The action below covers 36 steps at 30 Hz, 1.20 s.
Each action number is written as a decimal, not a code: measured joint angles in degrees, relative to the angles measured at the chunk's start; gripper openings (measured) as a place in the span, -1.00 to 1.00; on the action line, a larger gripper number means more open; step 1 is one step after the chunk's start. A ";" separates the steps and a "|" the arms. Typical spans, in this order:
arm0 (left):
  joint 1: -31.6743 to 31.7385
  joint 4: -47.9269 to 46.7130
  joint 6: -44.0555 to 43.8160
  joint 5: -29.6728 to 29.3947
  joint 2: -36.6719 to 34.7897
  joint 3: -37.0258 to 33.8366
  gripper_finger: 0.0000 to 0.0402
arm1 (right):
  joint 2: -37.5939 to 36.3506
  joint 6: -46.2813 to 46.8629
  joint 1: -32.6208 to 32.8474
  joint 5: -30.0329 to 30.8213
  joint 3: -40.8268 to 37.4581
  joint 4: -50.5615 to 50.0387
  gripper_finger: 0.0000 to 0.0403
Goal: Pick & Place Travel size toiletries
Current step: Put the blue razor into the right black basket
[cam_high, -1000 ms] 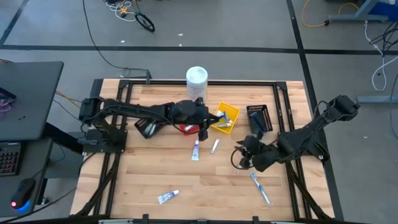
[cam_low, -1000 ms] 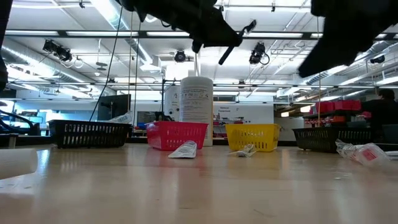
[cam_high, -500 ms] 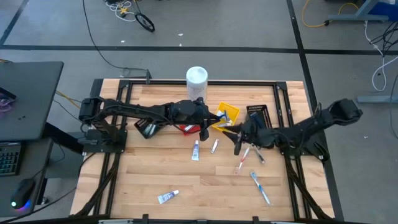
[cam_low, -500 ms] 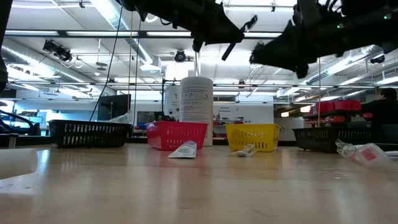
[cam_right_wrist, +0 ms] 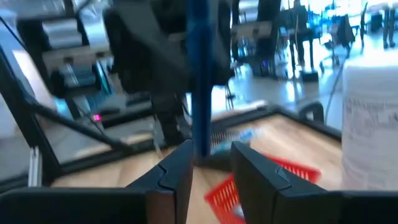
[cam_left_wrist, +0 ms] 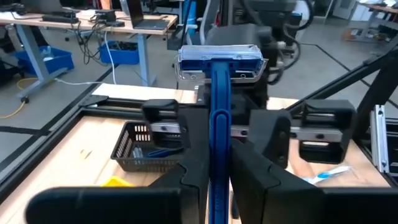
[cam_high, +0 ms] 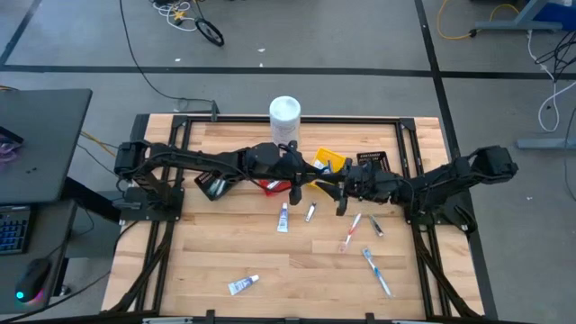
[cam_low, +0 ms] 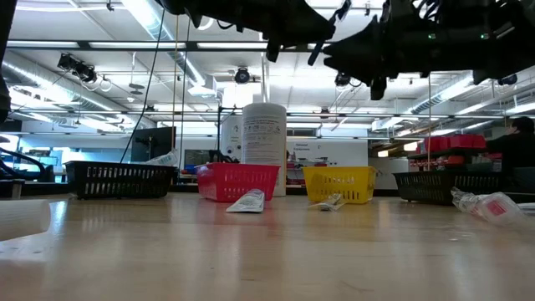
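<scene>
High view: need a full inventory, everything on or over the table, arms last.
canister: 1, white, far edge, centre
red bin: 1, red, in front of the canister
yellow bin: 1, yellow, right of the red bin
black bins: 2, black, one far right, one far left
toothpaste tubes: 2, white-blue, one mid-table, one near the front edge
nail clippers: 2, silvery, mid-table
red toothbrush: 1, red/white, right of centre
blue toothbrush: 1, blue/white, front right
razor: 1, dark blue, held in the air
left gripper: shut on the razor, near the yellow bin
right gripper: open, facing the left gripper, at the razor's handle
</scene>
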 joint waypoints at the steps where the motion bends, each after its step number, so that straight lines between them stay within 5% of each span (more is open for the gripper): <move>1: 0.00 -0.04 0.02 -0.01 0.01 0.00 -0.70 | 0.49 -0.09 -0.31 -0.91 0.00 1.59 -0.43; 15: -0.07 0.27 -0.18 0.25 0.02 0.00 -0.70 | 6.93 -5.52 -1.46 -7.46 5.31 4.48 -0.43; 36: -0.26 -1.87 -3.73 0.07 0.02 0.00 -0.69 | 8.13 -5.91 -1.17 -4.22 5.77 2.74 -0.78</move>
